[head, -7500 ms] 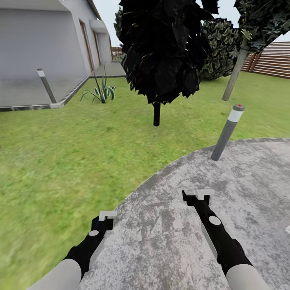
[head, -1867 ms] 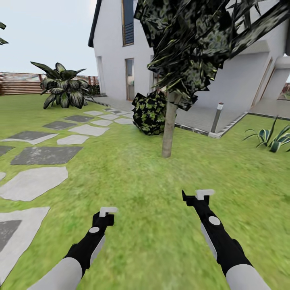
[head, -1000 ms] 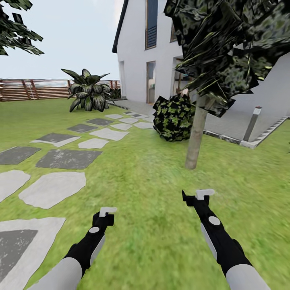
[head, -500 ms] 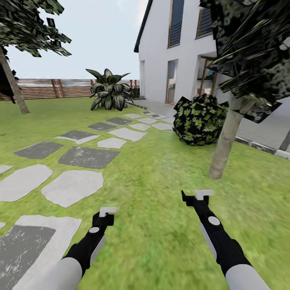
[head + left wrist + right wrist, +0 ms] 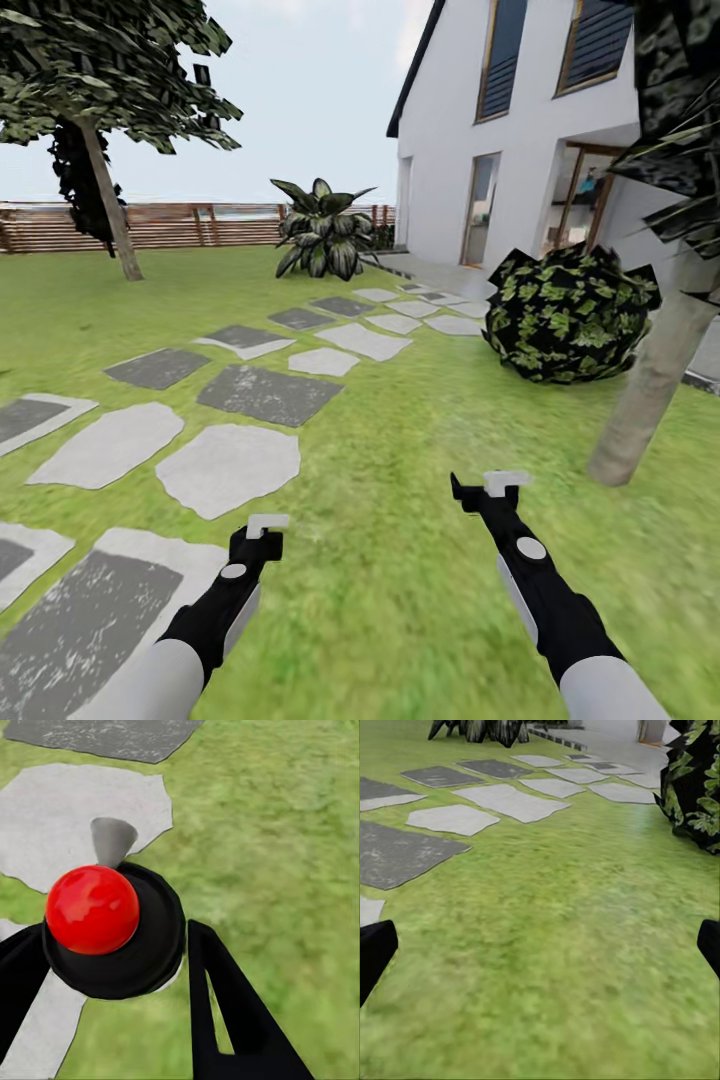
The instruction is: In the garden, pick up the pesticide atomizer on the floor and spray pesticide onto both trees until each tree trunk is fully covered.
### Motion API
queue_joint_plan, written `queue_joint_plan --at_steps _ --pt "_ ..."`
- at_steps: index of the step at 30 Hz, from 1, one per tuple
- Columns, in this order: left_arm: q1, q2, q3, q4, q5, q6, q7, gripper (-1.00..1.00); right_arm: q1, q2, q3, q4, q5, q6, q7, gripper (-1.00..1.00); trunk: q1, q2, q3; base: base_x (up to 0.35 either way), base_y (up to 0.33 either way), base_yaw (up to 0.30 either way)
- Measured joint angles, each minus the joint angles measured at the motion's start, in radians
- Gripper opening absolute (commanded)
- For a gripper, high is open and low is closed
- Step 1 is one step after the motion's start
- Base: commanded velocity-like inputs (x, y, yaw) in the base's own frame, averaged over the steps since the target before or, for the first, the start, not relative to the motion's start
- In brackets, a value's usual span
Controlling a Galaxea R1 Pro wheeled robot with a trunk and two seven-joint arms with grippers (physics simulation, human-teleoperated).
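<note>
Clearly the robot is on its way over the grass [image 5: 400, 610], and the step in hand is to reach a trunk. The left claw [image 5: 262, 530] seems clamped on the atomizer [image 5: 112, 937]: in the left wrist view a black round body with a red knob and a grey nozzle sits between the two fingers, touching both. The right claw [image 5: 490, 488] is apart and holds nothing. The near trunk [image 5: 650, 385] stands ahead of the right claw and out to its right, beside a round bush [image 5: 570, 315]. The far trunk [image 5: 112, 215] is well ahead of the left claw, to its left, beyond the stones [image 5: 230, 465]. To do this well, I think the base should turn left until the far trunk is straight ahead of the left claw. It should stop near, and only then point the nozzle at the bark.
</note>
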Motion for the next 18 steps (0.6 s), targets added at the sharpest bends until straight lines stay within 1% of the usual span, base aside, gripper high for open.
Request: queue_joint_plan --at_steps 18 --pt "0.0 0.001 0.0 -0.001 0.0 0.0 0.0 -1.0 0.0 0.0 0.0 0.001 0.0 0.0 0.0 1.0 0.0 0.0 -0.009 0.288 0.189 0.281"
